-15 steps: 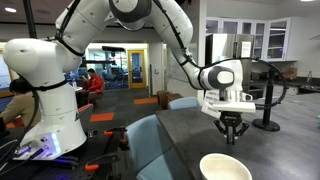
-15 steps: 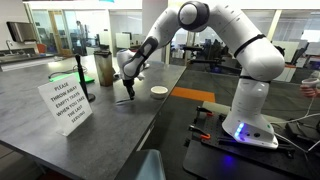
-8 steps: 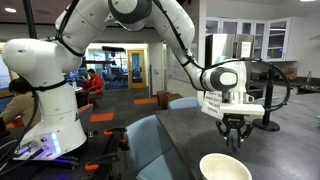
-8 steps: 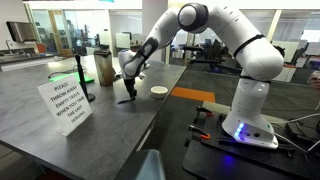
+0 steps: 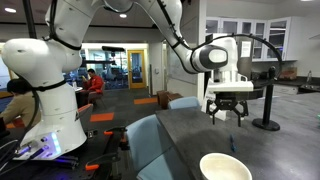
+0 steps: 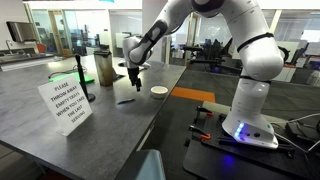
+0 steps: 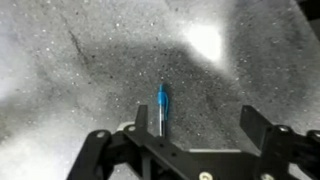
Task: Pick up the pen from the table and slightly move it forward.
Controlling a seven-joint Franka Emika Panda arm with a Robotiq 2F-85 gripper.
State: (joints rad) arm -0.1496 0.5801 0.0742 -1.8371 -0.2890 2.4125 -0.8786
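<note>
The blue pen [image 7: 162, 107] lies flat on the dark grey table [image 7: 80, 60], free of the fingers. In the wrist view it sits below me, closer to one black finger [image 7: 100, 142] than the other. My gripper [image 7: 180, 135] is open and empty, hanging well above the tabletop. In an exterior view the gripper [image 6: 134, 84] hovers over the pen [image 6: 125, 100], which rests on the table [image 6: 110, 130] beside a white bowl [image 6: 159, 91]. In an exterior view the gripper [image 5: 226, 110] hangs beyond the bowl [image 5: 225, 167] at the near edge.
A white printed sign [image 6: 65, 105], a black stand post [image 6: 84, 80] and a metal cylinder [image 6: 103, 68] stand on the table beyond the pen. Light blue chairs [image 5: 160, 140] sit along the table's side, and a black round-based stand [image 5: 268, 100] rises behind the gripper.
The gripper was shut low at the tabletop; it has opened, let go of the pen, and risen well above the table. The pen stays lying where it was set.
</note>
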